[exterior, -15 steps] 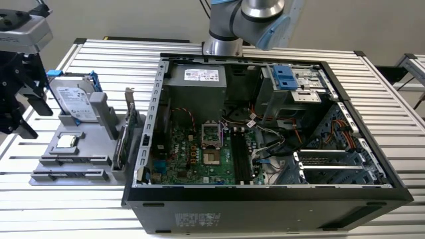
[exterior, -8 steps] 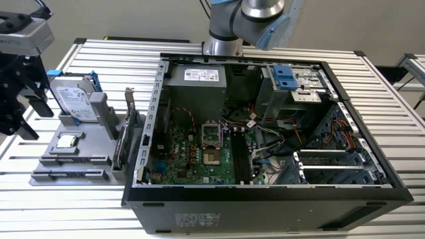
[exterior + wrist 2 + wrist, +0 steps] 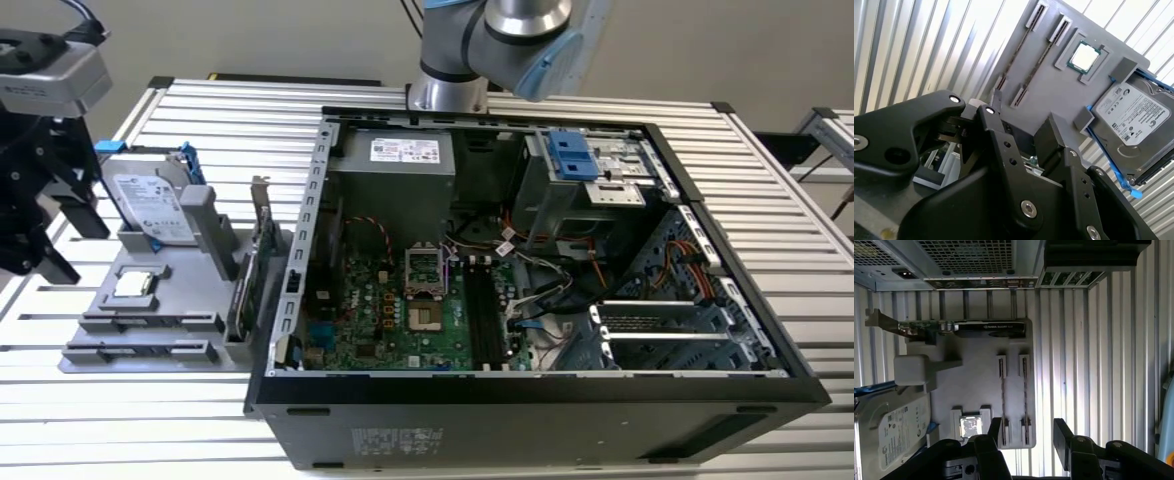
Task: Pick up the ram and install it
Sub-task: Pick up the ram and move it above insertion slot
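Note:
Two ram sticks stand on edge in the slots of a grey parts holder (image 3: 979, 375): one ram stick (image 3: 1002, 400) and its neighbour (image 3: 1024, 395) in the first wrist view, and thin dark strips (image 3: 1024, 55) in the second wrist view. My gripper (image 3: 1029, 432) hovers above the holder's ram end, open, with nothing between its black fingers (image 3: 995, 429). The second wrist view shows the same open gripper (image 3: 1021, 127). At the exterior view's far left, the gripper (image 3: 74, 245) hangs beside the holder (image 3: 147, 300). The motherboard's black memory slots (image 3: 483, 315) lie inside the open case.
The holder also carries a hard drive (image 3: 150, 205), a small silver processor chip (image 3: 971, 426) and a green expansion card (image 3: 959, 329) on edge. The open computer case (image 3: 534, 390) lies on the slatted metal table (image 3: 120, 430), with cables (image 3: 534, 285) beside the memory slots.

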`<state>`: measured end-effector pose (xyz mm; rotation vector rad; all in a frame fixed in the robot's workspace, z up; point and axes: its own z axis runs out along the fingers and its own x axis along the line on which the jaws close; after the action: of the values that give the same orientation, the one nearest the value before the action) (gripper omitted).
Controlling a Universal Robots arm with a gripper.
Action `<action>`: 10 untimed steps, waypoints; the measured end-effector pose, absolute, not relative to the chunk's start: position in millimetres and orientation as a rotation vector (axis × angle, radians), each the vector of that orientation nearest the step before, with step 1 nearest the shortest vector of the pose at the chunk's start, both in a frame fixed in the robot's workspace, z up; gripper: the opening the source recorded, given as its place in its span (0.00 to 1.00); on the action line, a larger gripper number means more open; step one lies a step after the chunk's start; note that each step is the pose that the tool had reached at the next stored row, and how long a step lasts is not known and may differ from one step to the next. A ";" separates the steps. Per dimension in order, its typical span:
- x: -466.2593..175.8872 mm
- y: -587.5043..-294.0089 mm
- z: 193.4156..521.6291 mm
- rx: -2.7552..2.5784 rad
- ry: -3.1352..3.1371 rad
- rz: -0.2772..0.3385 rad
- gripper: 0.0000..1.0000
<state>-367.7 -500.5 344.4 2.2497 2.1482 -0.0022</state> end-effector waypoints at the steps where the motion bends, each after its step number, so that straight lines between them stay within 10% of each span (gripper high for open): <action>1: -367.7 -500.5 344.0 2.250 2.148 -0.003 1.00; 10: -367.7 -500.5 339.3 2.246 2.145 -0.009 1.00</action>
<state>-367.7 -500.5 339.3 2.2464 2.1451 -0.0087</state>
